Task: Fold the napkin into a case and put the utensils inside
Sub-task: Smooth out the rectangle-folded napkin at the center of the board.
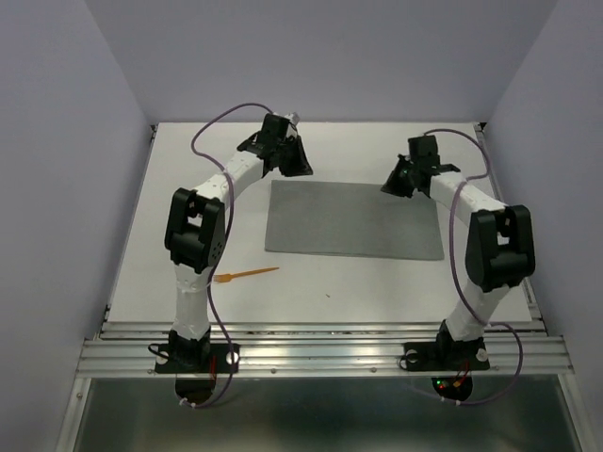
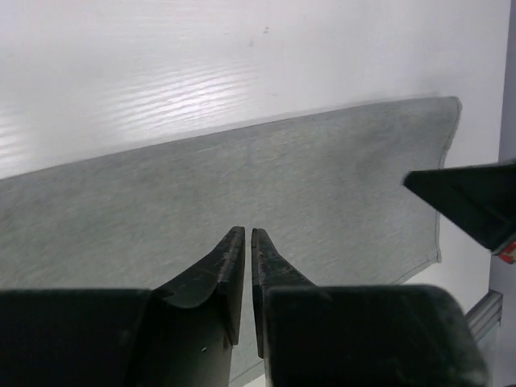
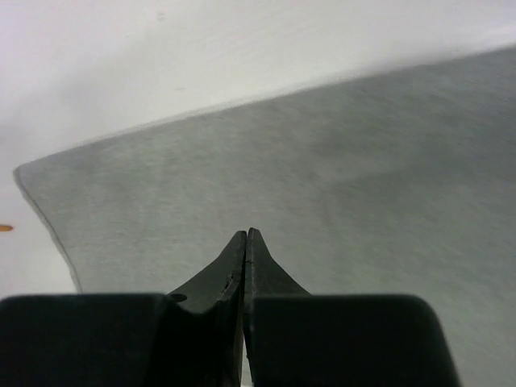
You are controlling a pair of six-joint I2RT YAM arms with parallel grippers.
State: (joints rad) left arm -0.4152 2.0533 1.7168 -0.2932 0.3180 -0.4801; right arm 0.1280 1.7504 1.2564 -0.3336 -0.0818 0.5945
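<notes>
From above, the grey napkin lies flat between the left claw and right claw, with the orange fork nearby on the table. In the left wrist view the fingers are a sliver apart and seemingly empty. In the right wrist view the fingers are pressed together and empty.

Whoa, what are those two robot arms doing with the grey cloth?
The robot is reaching to the far edge of the grey napkin, which lies flat on the white table. The left gripper is by its far left corner, jaws a sliver apart. The right gripper is by the far right corner, jaws shut. Neither one pinches the cloth. An orange fork lies on the table at the near left, not yet tucked in.
</notes>
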